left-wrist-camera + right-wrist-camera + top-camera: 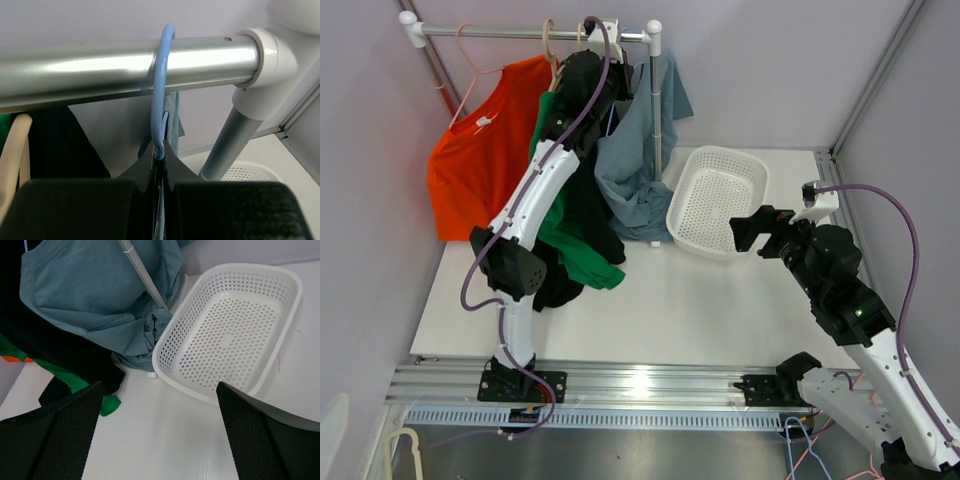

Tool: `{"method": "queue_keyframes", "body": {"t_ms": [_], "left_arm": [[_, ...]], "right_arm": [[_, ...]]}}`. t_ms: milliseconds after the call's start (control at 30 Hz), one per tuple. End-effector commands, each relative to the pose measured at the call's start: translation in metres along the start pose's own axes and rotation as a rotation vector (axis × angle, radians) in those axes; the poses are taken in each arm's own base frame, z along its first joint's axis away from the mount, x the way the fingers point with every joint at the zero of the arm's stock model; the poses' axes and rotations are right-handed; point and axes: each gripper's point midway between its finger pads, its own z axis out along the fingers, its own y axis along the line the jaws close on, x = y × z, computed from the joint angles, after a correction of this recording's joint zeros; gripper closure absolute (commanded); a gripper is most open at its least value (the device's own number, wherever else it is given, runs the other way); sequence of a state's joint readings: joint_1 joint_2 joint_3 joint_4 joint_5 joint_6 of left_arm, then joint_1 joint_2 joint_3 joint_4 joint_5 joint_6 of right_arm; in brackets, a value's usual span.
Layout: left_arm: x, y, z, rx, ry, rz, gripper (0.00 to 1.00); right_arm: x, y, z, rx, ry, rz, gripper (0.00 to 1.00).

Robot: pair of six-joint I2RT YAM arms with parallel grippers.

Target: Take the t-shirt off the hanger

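My left jaws are clamping the light-blue plastic hanger [157,100] at twelve o'clock; my right jaws are standing apart.

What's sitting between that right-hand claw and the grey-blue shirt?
The white perforated basket sits between the right gripper and the grey-blue t-shirt, seen in the top external view.

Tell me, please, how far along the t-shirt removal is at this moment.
Nothing looks finished. In hand: the left claw is shut on the blue hanger, hooked over the rail. Left: the grey-blue t-shirt hangs from it and must come off; the right claw is open and empty near the basket.
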State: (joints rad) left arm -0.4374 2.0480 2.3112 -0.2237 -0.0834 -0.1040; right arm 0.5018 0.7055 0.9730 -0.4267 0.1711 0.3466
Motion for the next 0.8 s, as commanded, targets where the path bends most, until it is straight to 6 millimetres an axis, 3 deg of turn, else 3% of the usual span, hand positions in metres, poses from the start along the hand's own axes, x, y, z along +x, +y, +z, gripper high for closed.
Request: {"method": "queue_keyframes", "body": {"t_ms": [0,133,200,233,300,400,567,633,667,700,733,767], "left_arm": [[-0.100,-0.002,-0.044,-0.002,-0.200,-0.013,0.99],[-0.146,-0.005,-0.082,0.001,-0.278,-0.021,0.99],[-0.154,-0.005,-0.094,-0.017,-0.291,-0.016,0.99],[-0.139,-0.001,-0.091,-0.039,-0.264,-0.013,0.99],[-0.148,0.002,-0.105,-0.053,-0.280,-0.020,1.00],[-0.132,0.003,-0.115,-0.056,-0.218,-0.063,0.99],[-0.106,0.014,-0.150,-0.204,-0.083,-0.243,0.99],[-0.083,0.017,-0.176,-0.280,0.000,-0.302,0.99],[-0.054,0.026,-0.184,-0.376,0.052,-0.339,0.99],[-0.066,0.028,-0.206,-0.396,0.019,-0.371,1.00],[-0.066,0.017,-0.216,-0.385,0.012,-0.391,0.99],[-0.053,0.017,-0.222,-0.398,0.030,-0.378,1.00]], "right_arm": [[-0.010,0.007,-0.001,-0.030,-0.015,-0.001,0.01],[-0.005,0.008,-0.002,-0.042,-0.007,0.007,0.01],[-0.001,0.008,-0.003,-0.044,0.004,0.014,0.01],[0.001,0.008,-0.004,-0.049,0.008,0.016,0.01],[0.005,0.012,-0.005,-0.071,0.022,0.017,0.01],[0.020,0.032,-0.005,-0.189,0.089,-0.030,0.01],[0.048,0.090,0.005,-0.461,0.249,-0.115,0.01],[0.056,0.128,-0.003,-0.600,0.241,-0.170,0.01],[0.058,0.141,0.002,-0.620,0.219,-0.194,0.01],[0.062,0.153,0.001,-0.646,0.207,-0.232,0.01],[0.074,0.174,-0.009,-0.708,0.217,-0.262,0.01],[0.078,0.184,-0.010,-0.723,0.210,-0.280,0.00]]}}
